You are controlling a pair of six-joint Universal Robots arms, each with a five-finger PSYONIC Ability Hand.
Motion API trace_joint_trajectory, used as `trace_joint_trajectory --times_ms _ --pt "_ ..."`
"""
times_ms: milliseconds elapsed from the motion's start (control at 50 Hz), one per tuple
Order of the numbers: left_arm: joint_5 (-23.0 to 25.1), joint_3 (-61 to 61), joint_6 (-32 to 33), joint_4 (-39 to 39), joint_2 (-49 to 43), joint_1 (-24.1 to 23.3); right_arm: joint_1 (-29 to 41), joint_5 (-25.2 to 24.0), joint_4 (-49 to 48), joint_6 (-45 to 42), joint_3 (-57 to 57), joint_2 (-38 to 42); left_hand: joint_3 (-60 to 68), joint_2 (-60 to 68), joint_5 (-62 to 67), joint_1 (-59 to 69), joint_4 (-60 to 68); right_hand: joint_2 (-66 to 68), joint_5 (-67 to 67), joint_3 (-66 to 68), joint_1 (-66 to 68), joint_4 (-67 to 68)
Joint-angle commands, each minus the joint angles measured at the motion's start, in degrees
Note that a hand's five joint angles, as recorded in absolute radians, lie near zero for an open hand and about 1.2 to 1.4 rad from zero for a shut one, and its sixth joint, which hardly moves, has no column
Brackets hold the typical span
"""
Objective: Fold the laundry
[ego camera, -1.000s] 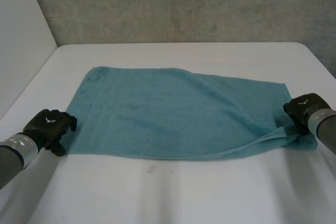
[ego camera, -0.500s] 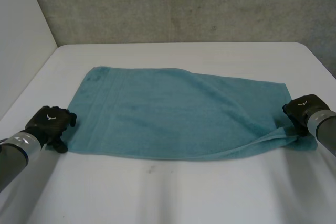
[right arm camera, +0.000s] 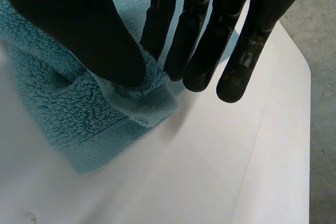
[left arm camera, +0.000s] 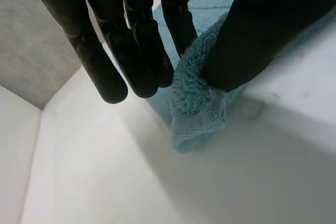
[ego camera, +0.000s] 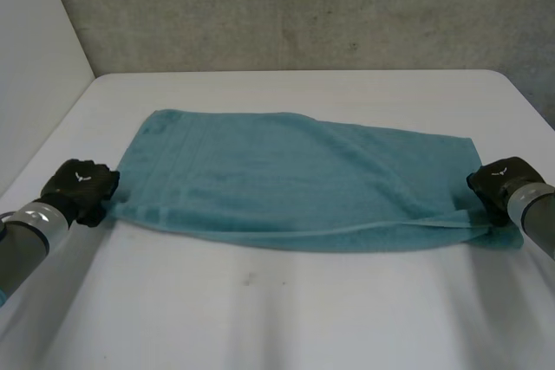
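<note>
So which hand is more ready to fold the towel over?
Left, slightly. The left hand pinches its near corner of the towel, which looks lifted off the table. The right hand pinches its corner too, but towel beneath it lies on the table.

Left hand (left arm camera: 262,24) pinches a bunched corner of the teal towel (left arm camera: 198,106) between thumb and one finger. Other fingers extend straight alongside. White worktop (left arm camera: 252,182) beneath.
</note>
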Motion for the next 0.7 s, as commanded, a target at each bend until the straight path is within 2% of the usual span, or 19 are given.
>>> trace_joint_trajectory --times_ms 20,100,140,200,220,300,360,520,540,640,700 --pt "-2.6 -3.1 0.0 -1.7 8.6 0.2 -0.1 0.3 1.2 -1.0 0.0 -1.7 11.9 11.5 15.6 15.5 11.7 12.5 12.9 12.0 24.6 11.7" --pt "-3.4 -6.0 0.5 -4.6 13.5 0.5 -0.1 0.1 6.7 -4.4 2.0 -5.6 11.9 11.5 15.6 15.5 11.7 12.5 12.9 12.0 24.6 11.7" --pt "-3.8 -8.9 0.8 -9.7 19.1 1.6 -0.1 -0.2 11.0 -7.8 3.8 -7.9 11.9 11.5 15.6 15.5 11.7 12.5 12.9 12.0 24.6 11.7" --pt "-3.8 -10.8 1.2 -15.4 22.8 3.5 -0.4 -0.3 15.2 -12.4 7.6 -10.6 11.9 11.5 15.6 15.5 11.7 12.5 12.9 12.0 24.6 11.7" --pt "-3.6 -11.7 1.8 -19.7 24.7 5.2 -0.6 -0.2 16.0 -13.5 8.6 -11.3 11.9 11.5 15.6 15.5 11.7 12.5 12.9 12.0 24.6 11.7" --pt "-2.9 -12.8 4.7 -28.5 27.7 7.6 -2.8 0.1 18.2 -19.5 13.5 -14.4 11.9 11.5 15.6 15.5 11.7 12.5 12.9 12.0 24.6 11.7" --pt "-2.7 -12.9 6.0 -31.1 28.3 7.7 -4.8 -0.3 18.3 -21.9 15.3 -17.2 11.9 11.5 15.6 15.5 11.7 12.5 12.9 12.0 24.6 11.7" --pt "0.1 -10.6 6.3 -27.5 26.7 7.5 -5.2 -2.6 15.3 -20.1 12.3 -18.2 11.9 11.5 15.6 15.5 11.7 12.5 12.9 12.0 24.6 11.7" --pt "0.7 -9.3 6.1 -25.3 25.0 7.0 -5.0 -2.7 12.0 -16.0 9.4 -17.8 11.9 11.5 15.6 15.5 11.7 12.5 12.9 12.0 24.6 11.7" --pt "-0.1 -1.0 4.6 -17.1 15.1 0.3 -4.9 -3.2 7.6 -8.9 4.1 -13.0 11.9 11.5 15.6 15.5 11.7 12.5 12.9 12.0 24.6 11.7" --pt "-1.1 2.4 3.3 -15.5 11.3 -1.4 -4.3 -3.0 5.6 -5.2 0.1 -8.7 11.9 11.5 15.6 15.5 11.7 12.5 12.9 12.0 24.6 11.7"
